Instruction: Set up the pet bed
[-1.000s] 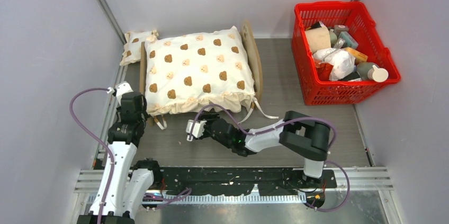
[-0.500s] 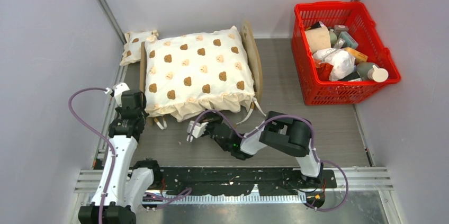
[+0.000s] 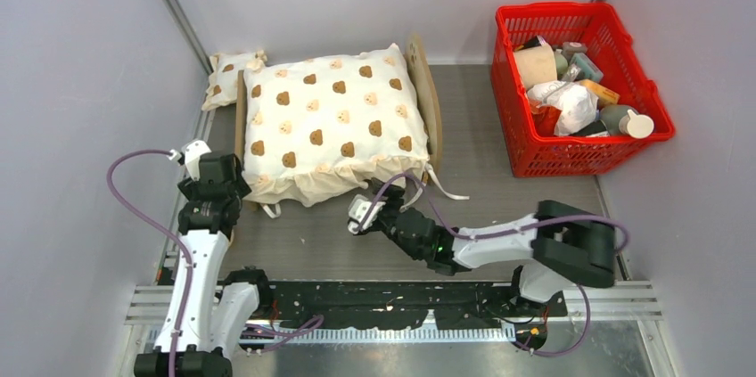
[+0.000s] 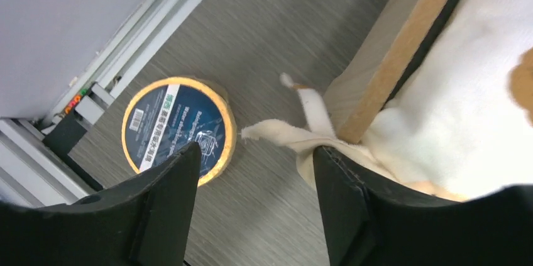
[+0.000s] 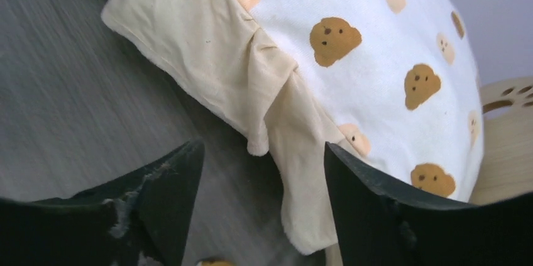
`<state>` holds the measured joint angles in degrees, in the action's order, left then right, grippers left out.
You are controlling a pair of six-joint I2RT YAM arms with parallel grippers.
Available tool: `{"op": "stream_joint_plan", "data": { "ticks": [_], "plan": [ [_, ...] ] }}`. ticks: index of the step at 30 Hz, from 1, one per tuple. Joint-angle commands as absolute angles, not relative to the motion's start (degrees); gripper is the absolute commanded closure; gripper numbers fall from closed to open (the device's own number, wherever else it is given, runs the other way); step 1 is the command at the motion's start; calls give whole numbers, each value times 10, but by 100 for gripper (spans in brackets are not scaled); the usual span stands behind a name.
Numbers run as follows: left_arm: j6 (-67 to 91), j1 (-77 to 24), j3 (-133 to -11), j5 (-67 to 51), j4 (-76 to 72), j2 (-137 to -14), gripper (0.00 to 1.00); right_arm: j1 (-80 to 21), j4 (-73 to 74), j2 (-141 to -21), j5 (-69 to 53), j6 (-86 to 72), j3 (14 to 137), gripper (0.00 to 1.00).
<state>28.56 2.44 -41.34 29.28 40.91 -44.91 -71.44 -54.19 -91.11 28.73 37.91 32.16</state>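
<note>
Both your claws are spread and empty. Just ahead of the right claw [image 5: 263,149], the cream bear-print ruffled cushion [image 5: 352,46] already covers the small light-wood pet bed [image 5: 509,127]. What's left, I judge, is the small bear-print pillow [image 3: 227,74], off the bed on the grey counter [image 3: 535,208], well beyond the left claw [image 4: 256,153].

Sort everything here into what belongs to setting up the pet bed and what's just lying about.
For the job: pet bed; bear-print cushion on it; small pillow at its far left corner.
Lying about: red basket of odds and ends; yellow-rimmed tape roll.
</note>
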Motion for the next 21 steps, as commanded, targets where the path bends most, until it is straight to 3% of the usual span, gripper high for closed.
{"op": "stream_joint_plan", "data": {
  "ticks": [1, 4, 9, 12, 17, 18, 21],
  "plan": [
    [222, 27, -481, 291, 342, -446, 29, -720, -346, -766, 268, 177, 353, 20],
    [187, 29, -517, 236, 302, -496, 29, -711, -160, -680, 283, 55, 391, 19],
    [166, 32, -611, 176, 326, -606, 31, -634, 0, -619, 301, 3, 420, 23],
    [139, 32, -651, 133, 329, -656, 30, -569, 37, -603, 330, -16, 424, 24],
    [127, 32, -686, 169, 364, -741, 33, -493, 45, -582, 338, -40, 430, 25],
    [128, 32, -686, 168, 364, -750, 36, -474, 45, -589, 338, -40, 431, 25],
    [135, 32, -677, 137, 360, -764, 60, -437, 2, -605, 324, -19, 422, 29]
  ]
}}
